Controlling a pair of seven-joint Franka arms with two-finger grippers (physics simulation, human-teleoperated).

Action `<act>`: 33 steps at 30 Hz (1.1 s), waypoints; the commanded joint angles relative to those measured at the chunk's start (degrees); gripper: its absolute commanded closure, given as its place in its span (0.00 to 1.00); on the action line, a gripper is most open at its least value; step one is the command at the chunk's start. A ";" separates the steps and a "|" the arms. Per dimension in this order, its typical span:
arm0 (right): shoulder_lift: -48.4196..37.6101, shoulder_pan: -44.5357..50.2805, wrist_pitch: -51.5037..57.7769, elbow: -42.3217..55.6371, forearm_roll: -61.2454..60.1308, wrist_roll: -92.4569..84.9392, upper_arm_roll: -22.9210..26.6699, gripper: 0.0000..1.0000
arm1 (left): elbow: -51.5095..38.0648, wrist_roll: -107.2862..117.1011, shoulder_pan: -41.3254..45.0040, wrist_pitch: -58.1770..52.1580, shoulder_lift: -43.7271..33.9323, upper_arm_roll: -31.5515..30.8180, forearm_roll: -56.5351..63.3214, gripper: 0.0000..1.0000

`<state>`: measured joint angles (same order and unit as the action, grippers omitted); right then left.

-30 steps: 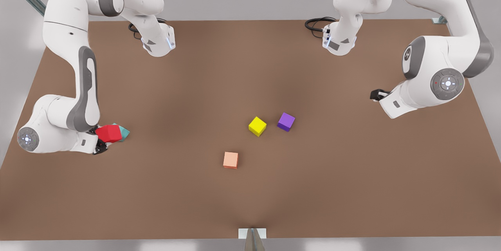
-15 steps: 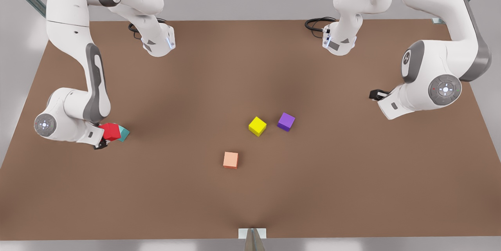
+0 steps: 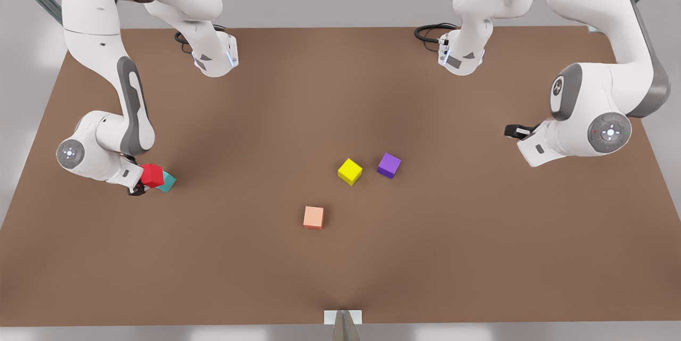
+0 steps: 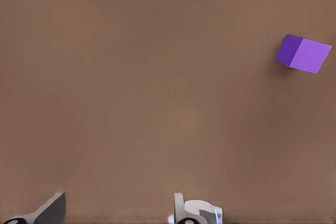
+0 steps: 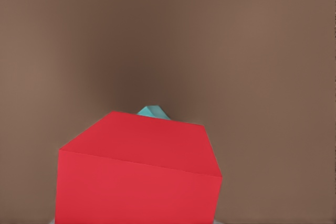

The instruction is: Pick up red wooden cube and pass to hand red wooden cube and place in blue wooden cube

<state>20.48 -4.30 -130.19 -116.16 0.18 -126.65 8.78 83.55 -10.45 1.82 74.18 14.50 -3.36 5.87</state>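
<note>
The red wooden cube [image 3: 152,175] is held in my right gripper [image 3: 142,182], which is shut on it at the front view's left. It hangs tilted just over the blue wooden cube [image 3: 168,183], a teal cube on the table, and covers most of it. In the right wrist view the red wooden cube [image 5: 139,177] looms close, with a corner of the blue wooden cube [image 5: 153,112] peeking out behind it. My left gripper [image 3: 514,130] waits above the table at the front view's right.
A yellow cube [image 3: 349,171] and a purple cube [image 3: 389,165] sit mid-table, and a salmon-orange cube [image 3: 313,217] lies nearer the front edge. The purple cube [image 4: 304,53] also appears in the left wrist view. Both arm bases stand at the far edge.
My right arm has brought the red cube lower and closer onto the teal cube. The left arm shifted slightly. The other cubes have not moved.
</note>
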 commanded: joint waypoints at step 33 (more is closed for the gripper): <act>-1.49 -0.53 -3.50 -3.37 -0.53 -0.88 -0.08 0.00 | -0.76 5.00 -5.60 0.71 0.97 -8.06 -3.67 0.00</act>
<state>19.08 -4.84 -134.46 -119.70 -0.44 -127.27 8.72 82.82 -6.91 -3.74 74.50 15.48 -11.40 2.27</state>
